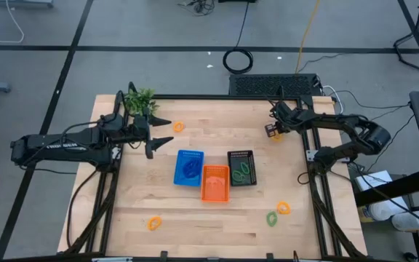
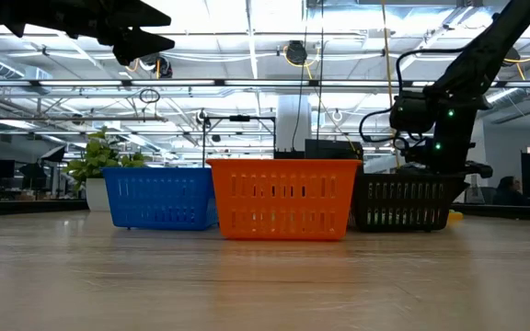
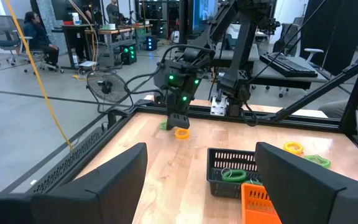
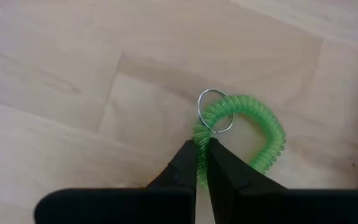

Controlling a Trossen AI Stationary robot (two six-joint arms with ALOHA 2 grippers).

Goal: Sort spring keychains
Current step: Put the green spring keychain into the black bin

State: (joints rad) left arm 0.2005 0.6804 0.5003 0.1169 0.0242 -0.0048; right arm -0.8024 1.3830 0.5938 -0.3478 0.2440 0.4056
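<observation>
Faintly, white lettering on the left arm (image 1: 60, 145) is unreadable; its fingers (image 3: 114, 171) gape empty above bare counter (image 1: 158, 204) at nine o'clock. Right fingers (image 4: 202, 163) pinch a green coiled plastic keychain (image 4: 253, 127) near the two-o'clock edge.

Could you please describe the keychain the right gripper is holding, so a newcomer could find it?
Look at the table's far right corner, where the right gripper is shut on a green coiled keychain. An orange keychain lies beside it; the held one has a metal ring.
</observation>
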